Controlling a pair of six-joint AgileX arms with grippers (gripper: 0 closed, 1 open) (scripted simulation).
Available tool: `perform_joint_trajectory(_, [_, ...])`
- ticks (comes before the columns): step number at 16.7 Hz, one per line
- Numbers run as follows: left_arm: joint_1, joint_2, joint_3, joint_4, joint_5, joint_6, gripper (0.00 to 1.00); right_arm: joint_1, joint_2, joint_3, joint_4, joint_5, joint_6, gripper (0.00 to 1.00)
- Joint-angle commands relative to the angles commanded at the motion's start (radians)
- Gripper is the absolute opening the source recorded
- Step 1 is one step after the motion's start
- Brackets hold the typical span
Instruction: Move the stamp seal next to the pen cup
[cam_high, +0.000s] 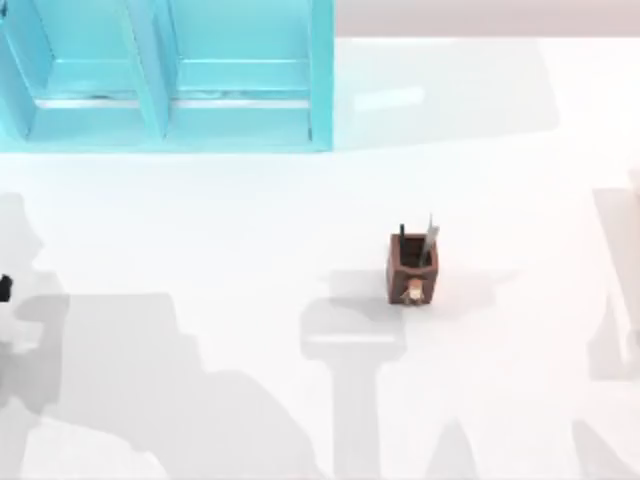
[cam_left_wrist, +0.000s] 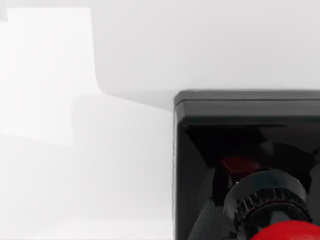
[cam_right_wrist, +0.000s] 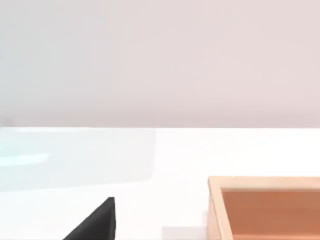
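Right of centre on the white table (cam_high: 250, 230) stands the pen cup (cam_high: 412, 268), while the left wrist view looks close down on the stamp seal (cam_left_wrist: 250, 165), grip state impossible to tell, so carrying it across looks next.

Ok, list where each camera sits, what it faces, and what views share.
Top view: above, looking down on the white table, the pen cup and a teal cabinet; arm shadows cross the table.
Left wrist view: on the left arm, close up on the stamp seal.
Right wrist view: on the right arm, low, looking across the table past a wooden tray and a black wedge.
Shared: the white table.
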Motion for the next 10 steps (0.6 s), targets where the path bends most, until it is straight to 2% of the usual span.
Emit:
perform_joint_trajectory(4, [-0.038,-0.002,0.038,-0.039,0.000,-0.035,0.00,0.000,0.000,0.000,0.000,0.000,0.000,1.00])
perform_joint_trajectory(7, [-0.159,-0.017,0.159,-0.173,0.000,-0.147,0.00,0.000,0.000,0.000,0.000,0.000,0.000,1.00])
perform_joint_trajectory(10, [-0.321,-0.044,0.303,-0.376,0.000,-0.314,0.00,0.000,0.000,0.000,0.000,0.000,0.000,1.00])
